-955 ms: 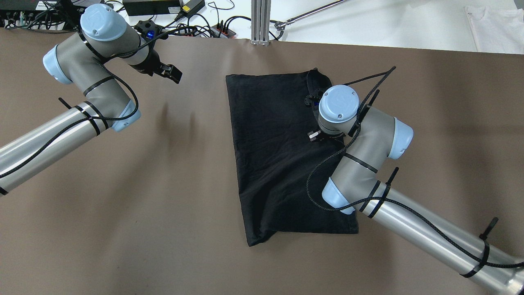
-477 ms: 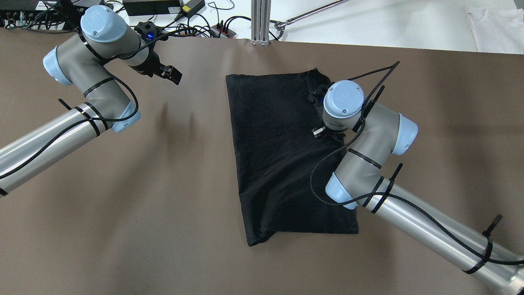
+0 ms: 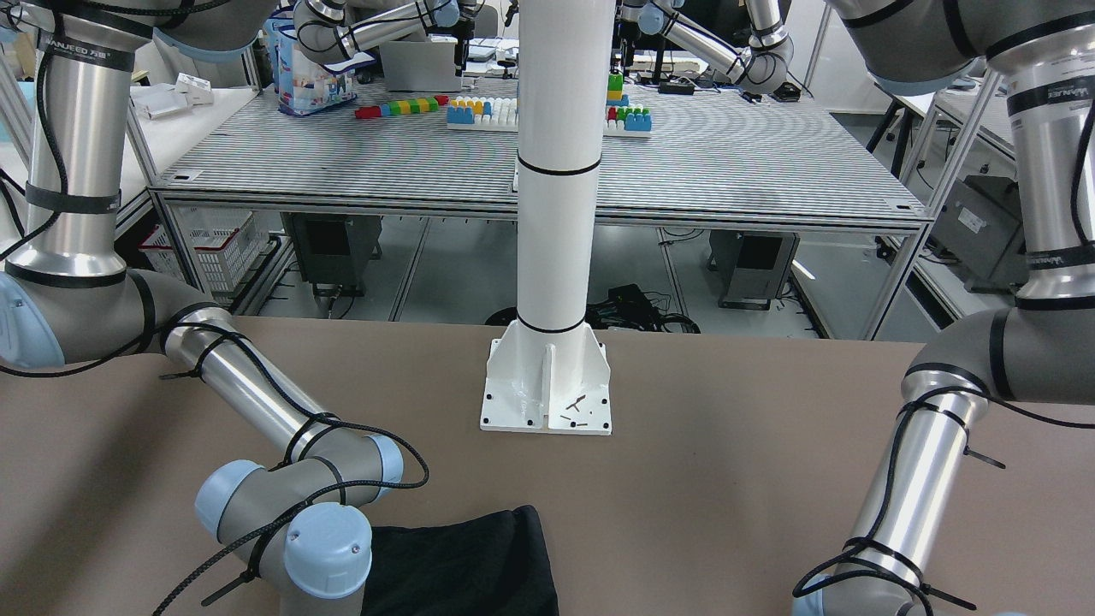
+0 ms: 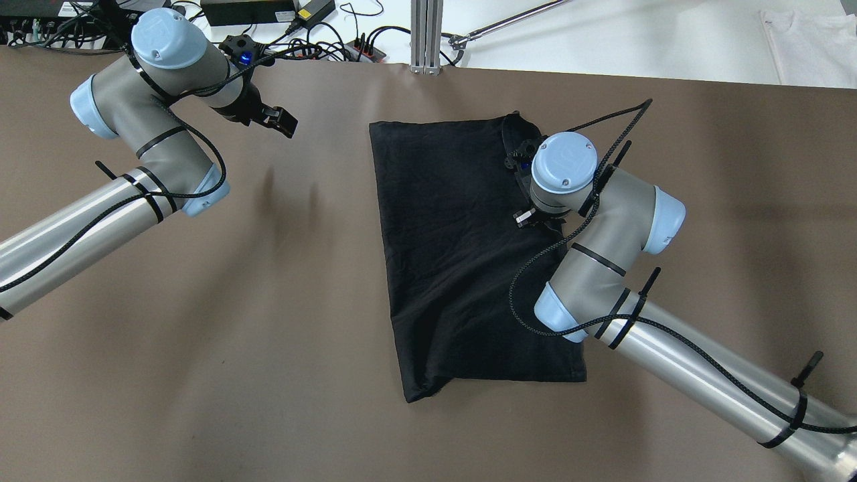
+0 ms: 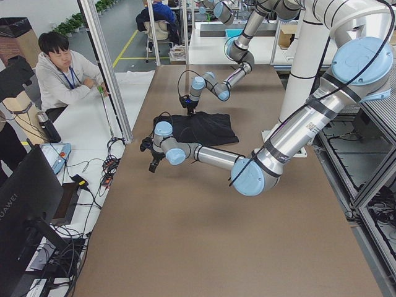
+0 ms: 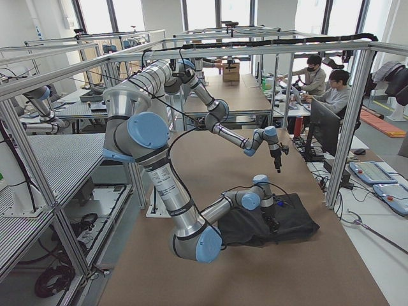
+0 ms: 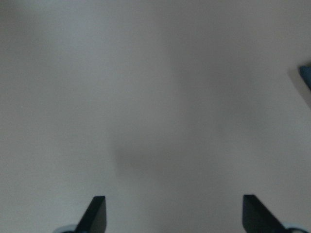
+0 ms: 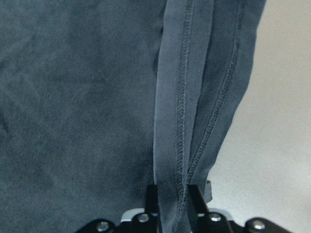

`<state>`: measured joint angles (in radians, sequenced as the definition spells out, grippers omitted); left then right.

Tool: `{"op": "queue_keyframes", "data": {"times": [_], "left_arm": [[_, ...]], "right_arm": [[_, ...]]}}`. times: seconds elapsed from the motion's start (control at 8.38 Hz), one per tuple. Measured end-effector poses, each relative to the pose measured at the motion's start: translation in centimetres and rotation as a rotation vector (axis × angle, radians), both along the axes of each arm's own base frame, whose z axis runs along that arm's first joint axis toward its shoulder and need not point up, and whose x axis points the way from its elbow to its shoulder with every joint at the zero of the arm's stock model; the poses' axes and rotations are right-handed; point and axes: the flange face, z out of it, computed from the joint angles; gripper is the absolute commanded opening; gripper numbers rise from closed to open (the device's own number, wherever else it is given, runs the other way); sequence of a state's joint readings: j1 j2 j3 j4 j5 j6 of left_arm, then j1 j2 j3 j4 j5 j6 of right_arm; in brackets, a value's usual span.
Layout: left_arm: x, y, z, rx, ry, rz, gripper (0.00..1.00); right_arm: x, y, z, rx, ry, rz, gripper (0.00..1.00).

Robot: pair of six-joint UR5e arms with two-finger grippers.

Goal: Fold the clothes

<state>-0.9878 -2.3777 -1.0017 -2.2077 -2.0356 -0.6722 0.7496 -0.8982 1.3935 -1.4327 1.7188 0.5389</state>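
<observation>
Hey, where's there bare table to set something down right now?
Bare table lies between the left end effector and the black cloth, and on the robot's side of the cloth. Crowded: the cloth's right hem, where the right end effector pinches it.

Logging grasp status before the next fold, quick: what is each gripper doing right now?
Left gripper: open, empty, over the brown table.
Right gripper: shut on the hemmed edge of the black rectangular fabric piece.
</observation>
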Motion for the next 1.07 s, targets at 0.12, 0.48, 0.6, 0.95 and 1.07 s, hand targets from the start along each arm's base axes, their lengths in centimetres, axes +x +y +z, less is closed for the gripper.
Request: {"op": "queue_keyframes", "data": {"times": [0.12, 0.48, 0.6, 0.95, 1.07], "left_arm": [[0.0, 0.0, 0.0, 0.000, 0.000, 0.000, 1.00], [0.0, 0.0, 0.0, 0.001, 0.000, 0.000, 1.00], [0.0, 0.0, 0.0, 0.001, 0.000, 0.000, 1.00], [0.0, 0.0, 0.0, 0.001, 0.000, 0.000, 1.00], [0.0, 0.0, 0.0, 0.001, 0.001, 0.000, 1.00]], "right_arm": [[-0.1, 0.1, 0.0, 0.000, 0.001, -0.002, 0.34], [-0.2, 0.2, 0.2, -0.001, 0.003, -0.004, 0.00], [-0.2, 0.2, 0.3, -0.002, 0.004, -0.004, 0.00], [1.5, -1.0, 0.9, -0.008, 0.011, 0.022, 0.00], [2.3, -1.1, 2.2, -0.016, 0.019, 0.030, 0.00]]}}
